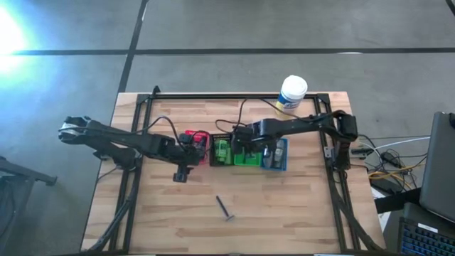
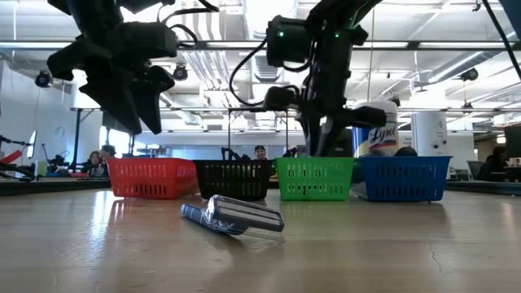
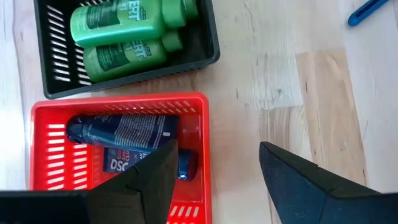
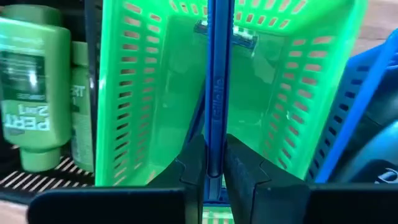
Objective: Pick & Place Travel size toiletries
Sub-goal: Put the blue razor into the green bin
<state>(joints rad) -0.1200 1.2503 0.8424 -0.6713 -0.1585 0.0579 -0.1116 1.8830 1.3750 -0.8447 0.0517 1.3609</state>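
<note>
My right gripper [image 4: 214,155] is over the green tray [image 4: 155,93] and is shut on a thin blue T-shaped razor [image 4: 217,74]. My left gripper [image 3: 216,155] is open and hovers over bare table beside the red tray [image 3: 118,106]. That tray holds dark blue tubes [image 3: 121,132]. Two green bottles [image 3: 124,34] lie in the black tray [image 3: 208,43]. Another packaged razor [image 1: 225,208] lies flat on the table near its near edge, also seen in the low view as the razor [image 2: 232,216]. My right gripper pinches the razor's blue handle [image 4: 217,124] between its two fingers, coming from above and pointing down, with the fingers across the handle. The razor is held roughly level at the fingertips; whether the head touches the floor of the green tray I cannot tell.
Red, black, green and blue trays [image 1: 277,154] stand in a row across the table's middle. A big white canister with a yellow label [image 1: 293,92] stands near the far edge behind them. Bare wooden tabletop [image 1: 284,213] lies on the near side around the loose razor.
</note>
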